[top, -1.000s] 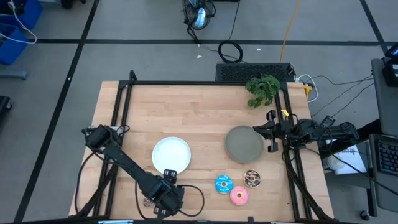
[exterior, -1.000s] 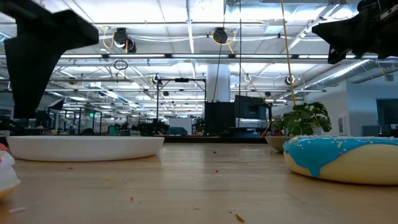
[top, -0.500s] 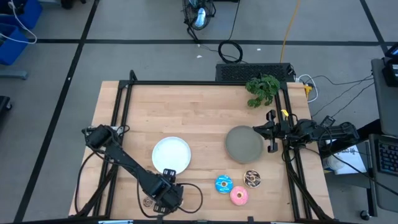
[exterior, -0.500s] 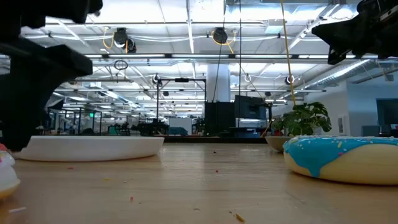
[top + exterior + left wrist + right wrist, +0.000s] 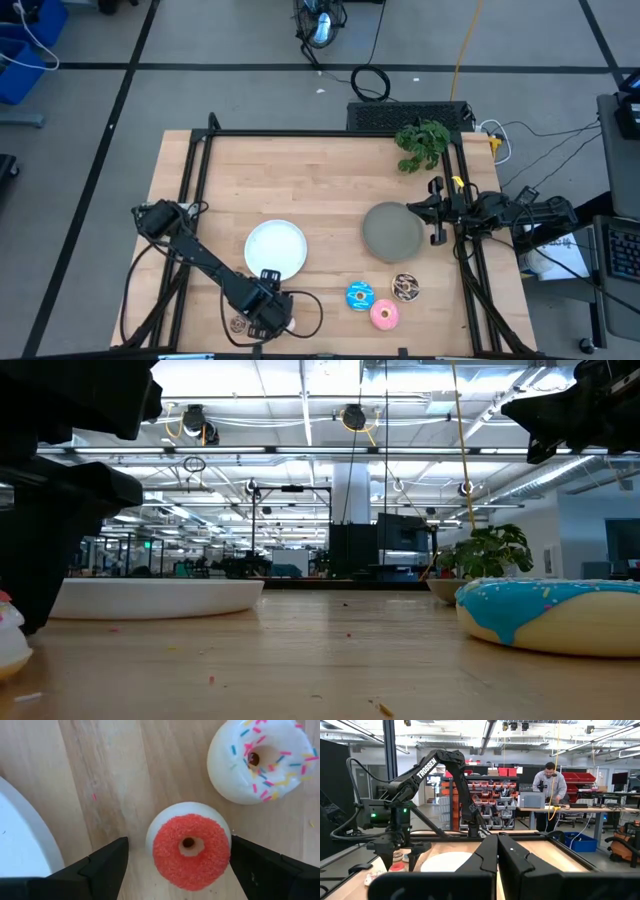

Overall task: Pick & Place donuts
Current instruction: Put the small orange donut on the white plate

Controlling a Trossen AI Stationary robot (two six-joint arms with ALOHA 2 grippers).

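Observation:
My left gripper (image 5: 179,851) is open near the table's near edge, pointing down, with one finger on each side of the tiny red donut (image 5: 190,847), which lies flat on the wood. I cannot tell whether a finger touches it. A tiny pale pink sprinkled donut (image 5: 262,760) lies beside it. In the high view the gripper (image 5: 262,315) hides the red one and part of the sprinkled one, and a tiny brown donut (image 5: 238,323) lies to its left. The larger blue (image 5: 359,296), brown sprinkled (image 5: 406,287) and pink (image 5: 384,315) donuts lie to the right. The tiny blue donut is not in view. My right gripper (image 5: 497,856) is shut, parked at the right edge.
A white plate (image 5: 276,248) lies just beyond my left gripper, its rim (image 5: 30,840) close to one finger. A grey plate (image 5: 393,232) sits before the right gripper. A green plant (image 5: 422,143) stands at the far right corner. A person (image 5: 550,782) stands in the room behind.
My left gripper has come down toward the table and shifted slightly toward the left edge, staying open. The right arm has kept still.

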